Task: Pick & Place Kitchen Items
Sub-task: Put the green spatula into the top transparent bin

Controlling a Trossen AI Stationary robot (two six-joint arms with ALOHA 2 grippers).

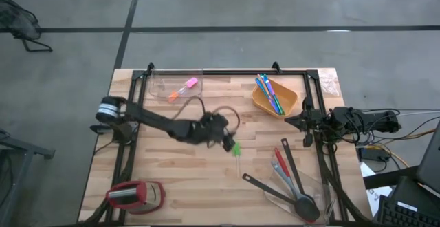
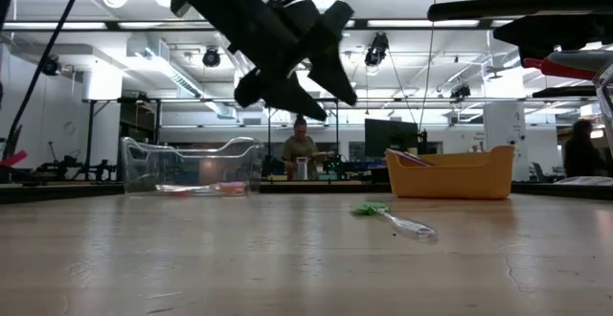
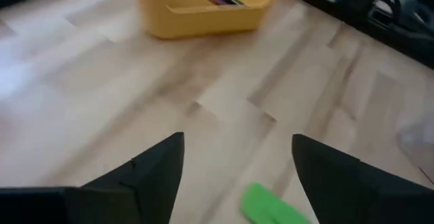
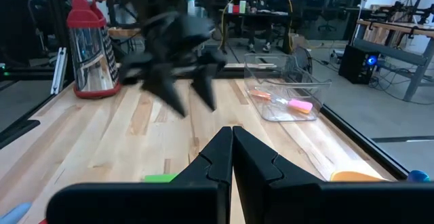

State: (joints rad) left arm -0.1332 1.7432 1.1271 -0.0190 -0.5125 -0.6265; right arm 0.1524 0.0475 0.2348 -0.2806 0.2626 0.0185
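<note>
A small green-headed piece [image 1: 235, 148] with a clear handle lies flat on the wooden table near its middle. My left gripper [image 1: 227, 142] hovers open just above it and touches nothing; in the left wrist view its fingers [image 3: 163, 166] stand wide apart, with the green head [image 3: 268, 207] low between them. The low view shows that gripper [image 2: 297, 94] well clear of the green piece [image 2: 369, 210]. My right gripper [image 4: 232, 134] is shut and empty at the table's right edge [image 1: 289, 121]. Two black spoons and a red-handled utensil [image 1: 289, 179] lie at the near right.
An orange tub [image 1: 275, 98] holding blue, green and purple sticks stands at the far right. A clear tub [image 1: 172, 88] with pink and orange pieces stands at the far left. A squat red-and-black object [image 1: 134, 194] sits at the near left corner. People work at desks beyond the table.
</note>
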